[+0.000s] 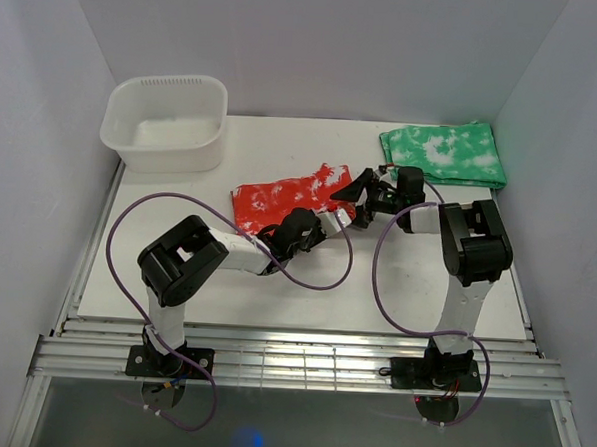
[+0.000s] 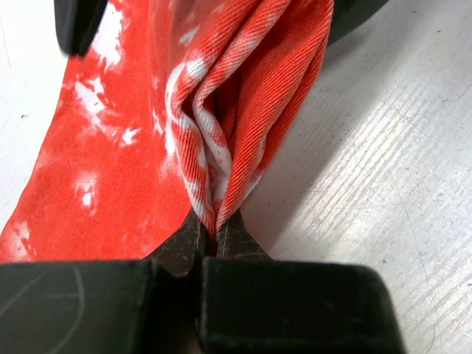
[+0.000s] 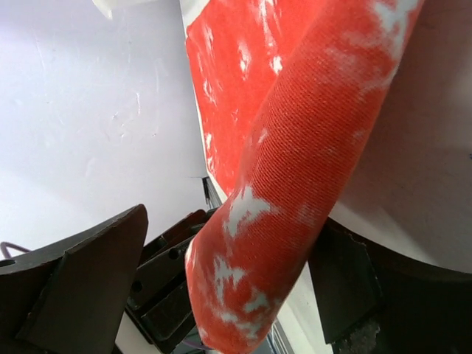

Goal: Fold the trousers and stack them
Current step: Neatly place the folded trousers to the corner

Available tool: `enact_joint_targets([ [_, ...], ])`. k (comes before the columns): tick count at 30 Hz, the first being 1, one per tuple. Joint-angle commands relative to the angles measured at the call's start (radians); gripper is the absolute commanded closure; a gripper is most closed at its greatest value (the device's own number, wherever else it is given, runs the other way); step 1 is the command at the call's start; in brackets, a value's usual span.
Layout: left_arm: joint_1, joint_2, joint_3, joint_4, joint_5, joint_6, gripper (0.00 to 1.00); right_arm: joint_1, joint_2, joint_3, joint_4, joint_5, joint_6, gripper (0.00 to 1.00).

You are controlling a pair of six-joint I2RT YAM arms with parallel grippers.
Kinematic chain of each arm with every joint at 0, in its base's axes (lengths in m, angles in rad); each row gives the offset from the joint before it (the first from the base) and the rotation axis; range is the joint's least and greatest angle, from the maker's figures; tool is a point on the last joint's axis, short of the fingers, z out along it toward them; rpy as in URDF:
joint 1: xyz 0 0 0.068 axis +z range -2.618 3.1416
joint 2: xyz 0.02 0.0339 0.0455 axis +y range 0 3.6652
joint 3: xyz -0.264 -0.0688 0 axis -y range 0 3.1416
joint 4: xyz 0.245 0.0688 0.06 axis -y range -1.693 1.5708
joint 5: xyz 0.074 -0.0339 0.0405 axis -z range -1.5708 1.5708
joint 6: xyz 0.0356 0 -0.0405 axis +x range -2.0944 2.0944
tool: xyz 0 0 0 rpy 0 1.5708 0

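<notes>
The red-orange trousers (image 1: 285, 198) with white blotches lie partly folded mid-table. My left gripper (image 1: 300, 232) is at their near edge. In the left wrist view it (image 2: 215, 234) is shut on a bunched fold of the trousers (image 2: 236, 96), and the rest spreads flat to the left. My right gripper (image 1: 358, 199) is at the trousers' right end. In the right wrist view it (image 3: 228, 295) is open. A rolled fold of the trousers (image 3: 295, 184) hangs between the jaws, near the right finger (image 3: 354, 287) and apart from the left finger (image 3: 81, 287).
A folded green cloth (image 1: 444, 154) with white blotches lies at the back right corner. A white plastic basin (image 1: 166, 121) stands at the back left. Purple cables (image 1: 315, 282) loop over the table in front of the arms. White walls enclose the table.
</notes>
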Motion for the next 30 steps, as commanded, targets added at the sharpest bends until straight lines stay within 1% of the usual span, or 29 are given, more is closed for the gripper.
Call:
enact_joint_targets([
  [1,-0.015,-0.031,0.028,0.035,0.039,-0.024,1.00,0.052,0.001,0.002,-0.004,0.035,-0.020,0.10],
  [2,-0.016,-0.029,0.032,0.033,0.044,-0.025,1.00,0.058,0.010,0.001,0.028,0.041,-0.011,0.10],
  [6,-0.027,-0.034,0.031,0.035,0.044,-0.021,1.00,0.078,0.053,0.026,0.070,0.057,0.009,0.10],
  [9,-0.033,-0.043,0.017,0.035,0.044,-0.025,1.00,0.088,0.070,0.039,0.093,0.061,0.020,0.03],
  [10,-0.033,-0.049,0.015,0.035,0.042,-0.028,1.00,0.092,0.073,0.039,0.093,0.066,0.022,0.06],
  [11,-0.035,-0.052,0.015,0.033,0.044,-0.031,1.00,0.092,0.072,0.036,0.093,0.071,0.019,0.11],
  [12,-0.036,-0.057,0.015,0.033,0.039,-0.036,1.00,0.091,0.072,0.034,0.096,0.072,0.016,0.20],
  [13,-0.039,-0.075,0.014,0.027,0.035,-0.050,1.00,0.092,0.064,0.036,0.094,0.072,-0.003,0.39],
  [15,-0.042,-0.104,0.017,-0.008,0.062,-0.070,1.00,0.092,0.050,0.046,0.091,0.065,-0.036,0.62],
  [16,-0.045,-0.142,0.018,-0.028,0.073,-0.073,0.97,0.092,0.032,0.057,0.052,0.058,-0.061,0.81],
  [17,-0.050,-0.164,0.018,-0.066,0.079,-0.080,0.83,0.092,0.020,0.074,0.016,0.055,-0.126,0.86],
  [18,-0.050,-0.187,0.017,-0.088,0.085,-0.088,0.74,0.089,-0.005,0.117,-0.020,0.054,-0.165,0.91],
  [19,-0.050,-0.213,0.014,-0.109,0.081,-0.105,0.64,0.085,-0.017,0.141,-0.107,0.051,-0.213,0.92],
  [20,-0.048,-0.270,0.011,-0.157,0.078,-0.107,0.51,0.080,-0.034,0.166,-0.155,0.051,-0.313,0.92],
  [22,-0.047,-0.342,-0.011,-0.212,0.079,-0.104,0.43,0.062,-0.072,0.249,-0.256,0.054,-0.432,0.92],
  [23,-0.041,-0.417,-0.017,-0.273,0.087,-0.105,0.39,0.055,-0.083,0.284,-0.386,0.060,-0.502,0.92],
  [24,-0.033,-0.452,-0.021,-0.309,0.091,-0.108,0.33,0.043,-0.098,0.316,-0.447,0.066,-0.644,0.92],
  [25,-0.027,-0.482,-0.023,-0.342,0.091,-0.114,0.32,0.037,-0.103,0.380,-0.502,0.083,-0.714,0.92],
  [26,-0.001,-0.506,-0.020,-0.417,0.090,-0.134,0.30,0.029,-0.106,0.413,-0.619,0.098,-0.783,0.92],
  [27,0.013,-0.544,-0.014,-0.456,0.090,-0.140,0.28,0.014,-0.106,0.444,-0.671,0.110,-0.898,0.92],
  [28,0.028,-0.557,-0.005,-0.484,0.088,-0.145,0.28,0.002,-0.103,0.509,-0.715,0.127,-0.943,0.92],
  [29,0.069,-0.569,0.000,-0.542,0.090,-0.154,0.27,-0.011,-0.097,0.540,-0.757,0.129,-0.978,0.92],
  [30,0.096,-0.580,0.002,-0.566,0.099,-0.157,0.27,-0.024,-0.091,0.572,-0.828,0.129,-1.009,0.92],
])
